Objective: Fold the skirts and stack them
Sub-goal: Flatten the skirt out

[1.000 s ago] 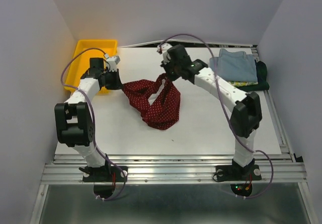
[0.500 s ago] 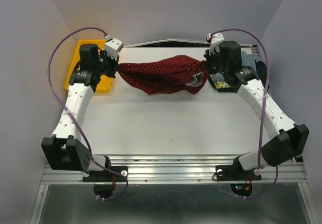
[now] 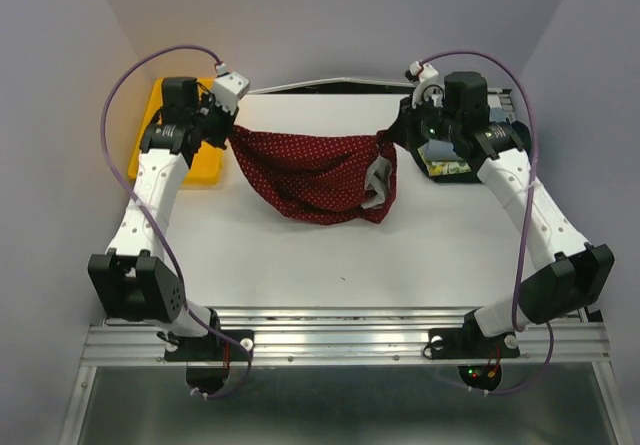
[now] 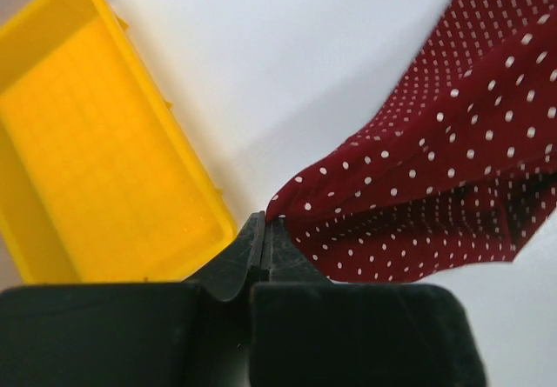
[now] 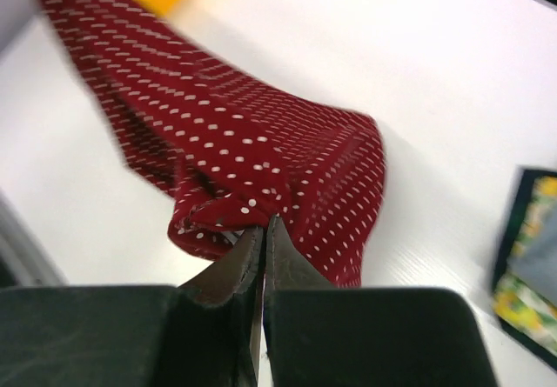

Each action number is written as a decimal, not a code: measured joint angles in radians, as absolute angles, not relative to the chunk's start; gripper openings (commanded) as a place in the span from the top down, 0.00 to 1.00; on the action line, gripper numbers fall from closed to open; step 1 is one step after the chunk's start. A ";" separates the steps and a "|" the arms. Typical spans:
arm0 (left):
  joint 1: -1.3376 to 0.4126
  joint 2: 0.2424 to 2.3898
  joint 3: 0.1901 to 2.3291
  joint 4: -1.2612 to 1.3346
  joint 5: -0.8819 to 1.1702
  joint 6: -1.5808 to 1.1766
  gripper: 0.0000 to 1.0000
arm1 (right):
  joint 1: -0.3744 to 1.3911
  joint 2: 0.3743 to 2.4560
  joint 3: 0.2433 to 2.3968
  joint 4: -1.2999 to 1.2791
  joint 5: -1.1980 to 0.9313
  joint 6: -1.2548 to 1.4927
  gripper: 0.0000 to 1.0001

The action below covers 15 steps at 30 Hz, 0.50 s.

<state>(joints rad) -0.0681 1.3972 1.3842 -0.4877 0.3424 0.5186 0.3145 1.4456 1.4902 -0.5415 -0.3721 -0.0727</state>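
Observation:
The dark red skirt with white dots (image 3: 310, 170) hangs stretched between my two grippers above the back of the table, sagging in the middle. My left gripper (image 3: 228, 133) is shut on its left corner, seen in the left wrist view (image 4: 265, 222) with the skirt (image 4: 435, 170). My right gripper (image 3: 395, 137) is shut on its right corner, seen in the right wrist view (image 5: 264, 223) with the skirt (image 5: 261, 161). A pile of folded skirts (image 3: 450, 160) lies at the back right, mostly hidden by my right arm; its edge shows in the right wrist view (image 5: 526, 265).
A yellow plastic tray (image 3: 205, 165) stands at the back left, under my left arm, and shows in the left wrist view (image 4: 96, 161). The white table top (image 3: 340, 255) is walled at the back and both sides. The metal rail runs along the front edge.
Both arms have lifted and pulled apart, spreading the red skirt from a crumpled heap into a wide hanging sheet. In the last half second it has dropped lower and sags more.

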 measured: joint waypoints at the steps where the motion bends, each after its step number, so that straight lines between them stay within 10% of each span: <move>1: -0.067 1.440 1.453 -0.492 0.344 0.516 1.00 | 0.313 1.465 1.530 -0.540 -0.454 -0.041 0.99; 3: -0.065 1.537 1.604 -0.506 0.346 0.503 1.00 | 0.313 1.498 1.581 -0.533 -0.546 0.003 0.99; 8: -0.064 1.872 2.032 -0.546 0.343 0.474 0.42 | 0.313 1.600 1.634 -0.483 -0.713 0.134 0.99; 15: -0.069 1.996 2.045 -0.562 0.400 0.417 0.32 | 0.307 1.636 1.402 -0.361 -0.658 0.281 0.99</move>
